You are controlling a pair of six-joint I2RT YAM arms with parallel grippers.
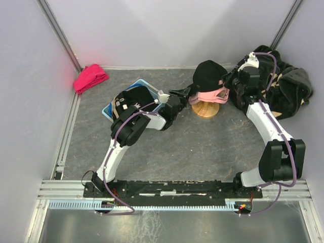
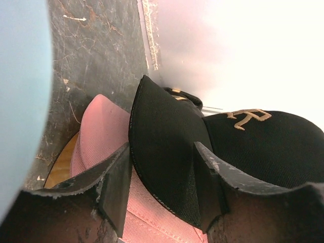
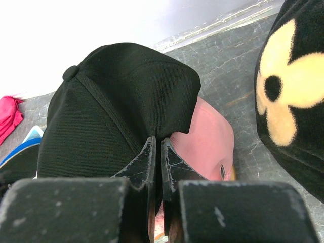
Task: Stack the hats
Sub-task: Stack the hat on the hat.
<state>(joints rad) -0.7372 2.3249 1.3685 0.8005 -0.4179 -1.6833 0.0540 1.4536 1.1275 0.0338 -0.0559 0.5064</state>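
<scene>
A black cap [image 1: 209,72] sits on top of a pink cap [image 1: 208,96], which rests on a round wooden stand [image 1: 206,110]. My right gripper [image 1: 231,87] is shut on the black cap's rear edge [image 3: 167,109], its fingertips [image 3: 150,152] pinching the fabric above the pink cap [image 3: 207,136]. My left gripper [image 1: 178,96] is open, its jaws straddling the black cap's brim [image 2: 164,147] over the pink brim [image 2: 104,131]. Another black cap [image 1: 132,97] lies on a blue tray [image 1: 108,109] under my left arm.
A red-pink cloth bundle [image 1: 90,77] lies at the back left by the wall. Black plush fabric with beige flowers [image 1: 289,87] is heaped at the back right, close behind my right wrist [image 3: 291,86]. Walls enclose the back and sides.
</scene>
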